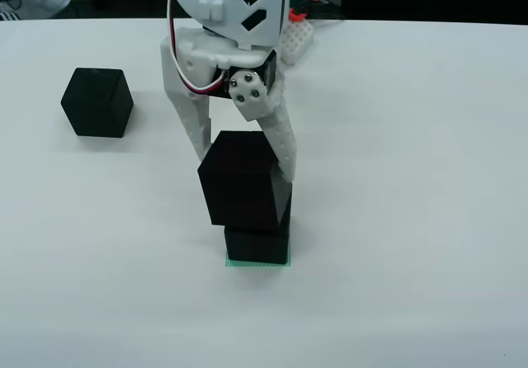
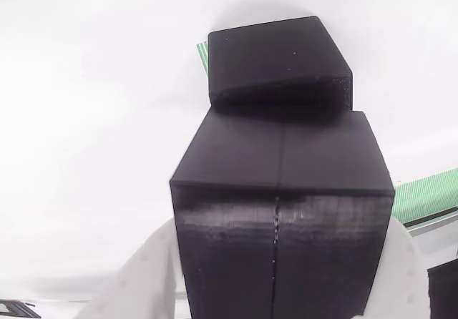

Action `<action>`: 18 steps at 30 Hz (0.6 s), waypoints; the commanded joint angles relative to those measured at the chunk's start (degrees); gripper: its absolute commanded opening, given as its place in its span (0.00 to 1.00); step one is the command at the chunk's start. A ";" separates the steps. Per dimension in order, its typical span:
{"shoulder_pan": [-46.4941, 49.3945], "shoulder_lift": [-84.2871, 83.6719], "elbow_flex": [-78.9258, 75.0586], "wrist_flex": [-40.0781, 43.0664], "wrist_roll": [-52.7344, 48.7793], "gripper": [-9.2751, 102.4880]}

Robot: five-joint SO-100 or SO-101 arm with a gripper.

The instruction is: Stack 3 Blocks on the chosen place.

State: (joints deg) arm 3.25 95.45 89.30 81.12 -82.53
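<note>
In the front view, one black block (image 1: 257, 242) sits on the chosen place, a green square patch (image 1: 257, 262) on the white table. My white gripper (image 1: 244, 166) is shut on a second block (image 1: 241, 188), held slightly skewed right on top of or just above the first; I cannot tell if they touch. A third block (image 1: 97, 102) lies alone at the far left. In the view that rides on the gripper, the held block (image 2: 283, 212) sits between my white fingers (image 2: 139, 280), with the lower block (image 2: 275, 61) and a corner of the green patch (image 2: 202, 51) beyond it.
The white table (image 1: 429, 219) stretches wide to the right and front. At its far edge lie a small white part (image 1: 299, 38) and red-and-black clutter. A green striped strip (image 2: 429, 197) shows at the right of the gripper view.
</note>
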 commanded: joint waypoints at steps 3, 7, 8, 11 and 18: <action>-0.53 0.35 1.32 0.09 0.44 0.30; -0.79 0.18 3.25 -0.44 0.53 0.31; -0.79 0.18 3.52 -0.62 0.62 0.31; -0.79 0.18 4.13 -0.97 0.62 0.31; -0.44 0.09 4.22 -1.23 0.62 0.36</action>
State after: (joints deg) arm 3.25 95.36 93.69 80.16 -81.74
